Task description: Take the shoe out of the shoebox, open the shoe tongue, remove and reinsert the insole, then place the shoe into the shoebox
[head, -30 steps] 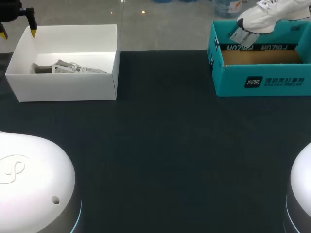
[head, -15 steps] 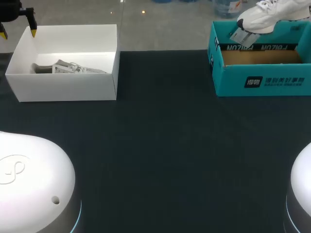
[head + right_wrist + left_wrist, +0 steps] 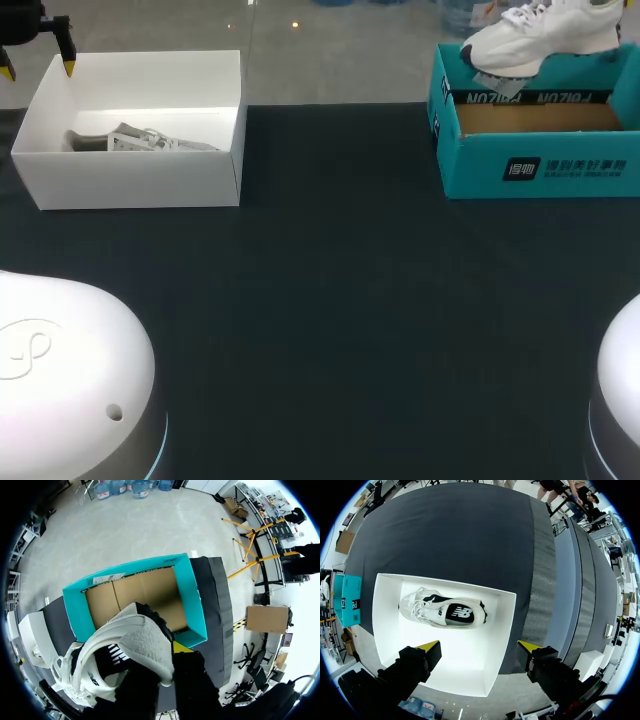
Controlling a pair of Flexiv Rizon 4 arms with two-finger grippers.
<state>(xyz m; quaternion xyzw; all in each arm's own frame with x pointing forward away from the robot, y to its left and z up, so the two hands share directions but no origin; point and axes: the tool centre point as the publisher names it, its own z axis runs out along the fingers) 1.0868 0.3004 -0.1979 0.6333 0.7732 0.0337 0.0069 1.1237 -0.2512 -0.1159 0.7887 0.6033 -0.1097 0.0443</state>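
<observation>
The white mesh-and-leather sneaker (image 3: 535, 40) hangs in the air just above the teal cardboard shoebox (image 3: 540, 165), clear of its rim, with the toe pointing out past the box's wall on the side of the desk's middle. It is up there because the right tool (image 3: 160, 662) is clenched on the padded heel collar, one finger apparently inside the shoe and one outside. This hold leaves the tongue and laces free. The shoebox's brown cardboard floor lies bare beneath, so the putting-in step looks under way, and the shoe probably needs to travel from above the shoebox down into it. Well apart from the teal shoebox, at the far opposite end of the desk, sits a plain white open box (image 3: 140, 185) with a second white sneaker with a black side panel (image 3: 445, 614) standing upright on its sole inside. The left tool (image 3: 479, 647) hovers over that box's far rim with its yellow-tipped fingers spread wide and grasping nothing. It is likely parked out of the way.
</observation>
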